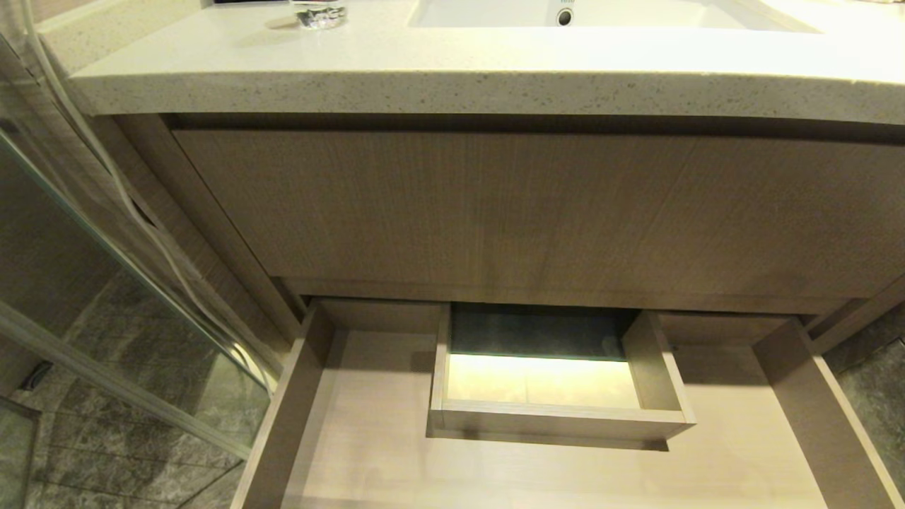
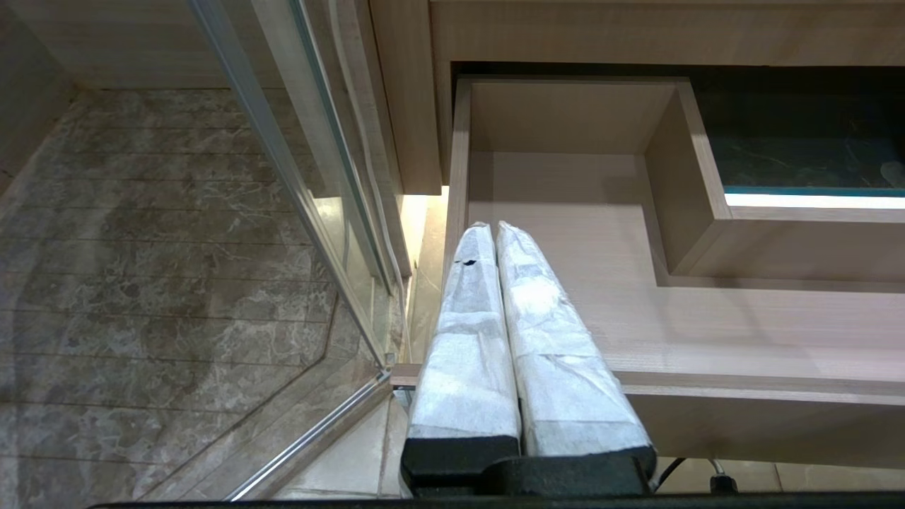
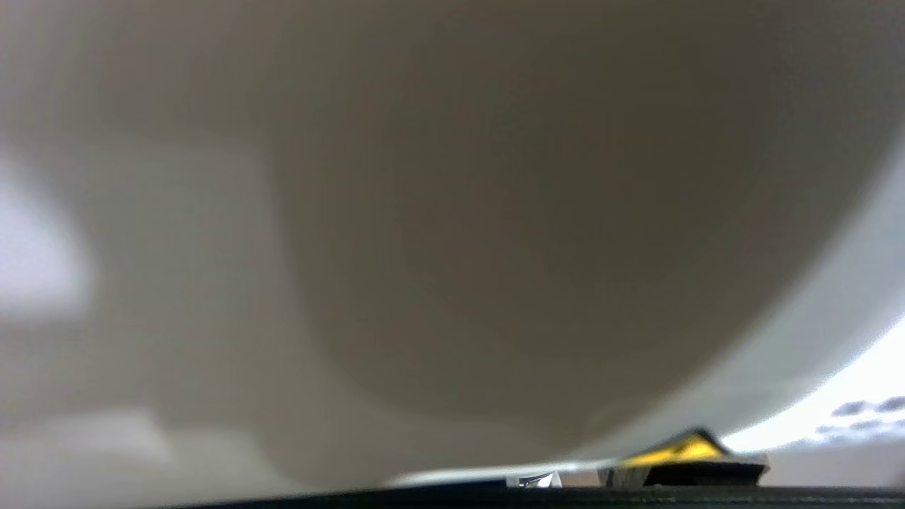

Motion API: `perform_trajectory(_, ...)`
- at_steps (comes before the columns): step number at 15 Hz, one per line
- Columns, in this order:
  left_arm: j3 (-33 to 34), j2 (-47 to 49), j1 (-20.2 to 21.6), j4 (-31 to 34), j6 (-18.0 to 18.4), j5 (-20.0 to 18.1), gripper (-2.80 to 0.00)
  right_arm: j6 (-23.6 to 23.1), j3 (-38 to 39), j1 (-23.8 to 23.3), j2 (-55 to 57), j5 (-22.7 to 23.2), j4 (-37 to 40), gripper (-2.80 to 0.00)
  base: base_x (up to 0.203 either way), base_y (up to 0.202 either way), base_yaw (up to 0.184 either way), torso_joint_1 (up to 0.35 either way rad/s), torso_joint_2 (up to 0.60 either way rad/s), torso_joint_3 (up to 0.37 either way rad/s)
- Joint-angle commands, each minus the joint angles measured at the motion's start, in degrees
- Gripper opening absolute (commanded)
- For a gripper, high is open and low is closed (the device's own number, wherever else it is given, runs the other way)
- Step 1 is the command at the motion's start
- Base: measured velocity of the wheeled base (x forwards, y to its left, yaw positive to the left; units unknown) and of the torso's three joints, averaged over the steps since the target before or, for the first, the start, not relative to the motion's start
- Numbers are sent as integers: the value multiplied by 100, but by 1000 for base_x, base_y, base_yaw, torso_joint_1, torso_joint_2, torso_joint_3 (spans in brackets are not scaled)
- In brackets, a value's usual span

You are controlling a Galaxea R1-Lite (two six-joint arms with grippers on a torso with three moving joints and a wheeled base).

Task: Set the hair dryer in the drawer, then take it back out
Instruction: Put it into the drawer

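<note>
While the drawer (image 1: 368, 452) is standing pulled out beneath the vanity, its light wood-grain floor is lying bare in the head view — a wide, shallow tray with plain straight walls and a boxed cut-out (image 1: 558, 417) rising at the middle back, three-sided and square-cornered, opening onto dark stone floor lit by a pale strip. Above it a taller wood-grain front (image 1: 537, 212) is sitting closed under a thick speckled stone countertop (image 1: 452, 78), cream with fine dark flecks and a rounded edge. A white basin (image 1: 601, 14) with a round overflow hole is set into the top; the small lettering above that hole is too small to read. A clear glass item (image 1: 319, 14) is resting near the counter's left end. A glass shower panel (image 1: 127, 283) in a metal frame is standing at the left, over grey marbled floor tiles (image 1: 106, 452).

The left gripper (image 2: 488, 230) is hovering over the drawer's left front corner, its two long fingers (image 2: 544, 332) wrapped in white fabric tape and pressing together, holding nothing.

The right wrist view is filling with a smooth, curved, pale surface pressed close to the lens — possibly the hair dryer (image 3: 495, 233), though I cannot tell; the right gripper's fingers are not showing, so their state cannot be told. No hair dryer is showing in the drawer.
</note>
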Motion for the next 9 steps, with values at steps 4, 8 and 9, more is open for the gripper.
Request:
perform_trajectory(4, 2, 0, 0, -1, -1, 0, -280, 355, 403, 7, 2007, -8, -1182, -280, 0, 0, 0, 0, 0, 0)
perform_trajectory(8, 2, 0, 0, -1, -1, 0, -280, 371, 410, 21, 3483, -9, -2902, -280, 0, 0, 0, 0, 0, 0)
perform_trajectory(9, 2, 0, 0, -1, -1, 0, -280, 371, 359, 23, 3808, -12, -3108, -280, 0, 0, 0, 0, 0, 0)
